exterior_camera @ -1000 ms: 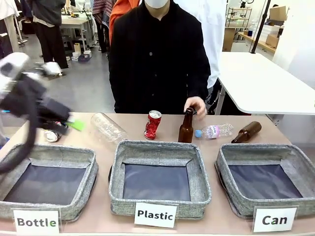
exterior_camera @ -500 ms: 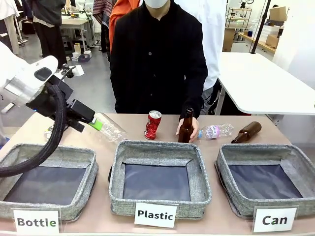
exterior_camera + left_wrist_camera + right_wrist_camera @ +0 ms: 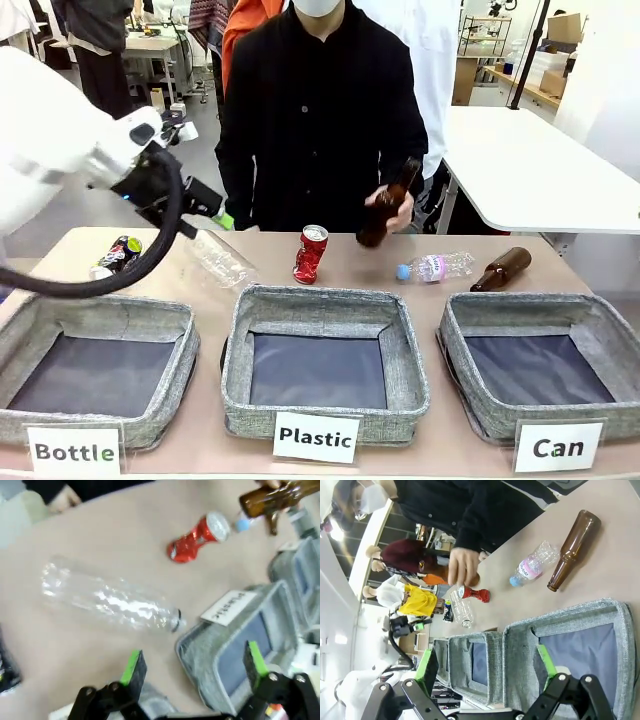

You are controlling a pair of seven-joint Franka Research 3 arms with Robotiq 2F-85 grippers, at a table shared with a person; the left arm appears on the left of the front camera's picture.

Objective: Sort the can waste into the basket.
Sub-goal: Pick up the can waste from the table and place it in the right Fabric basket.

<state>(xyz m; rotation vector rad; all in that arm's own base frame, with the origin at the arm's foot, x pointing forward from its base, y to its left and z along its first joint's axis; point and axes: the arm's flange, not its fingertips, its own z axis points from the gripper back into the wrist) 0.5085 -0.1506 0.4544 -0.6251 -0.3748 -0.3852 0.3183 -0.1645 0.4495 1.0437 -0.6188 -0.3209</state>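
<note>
The left gripper (image 3: 193, 656), jaws wide and empty, hangs near the clear bottle (image 3: 107, 600); the crushed red can (image 3: 197, 537) stands just beyond.

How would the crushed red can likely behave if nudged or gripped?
The red can stands on end, dented and leaning, so a nudge would probably tip it. Its crumpled thin wall likely gives further when squeezed. Probably light too.
</note>
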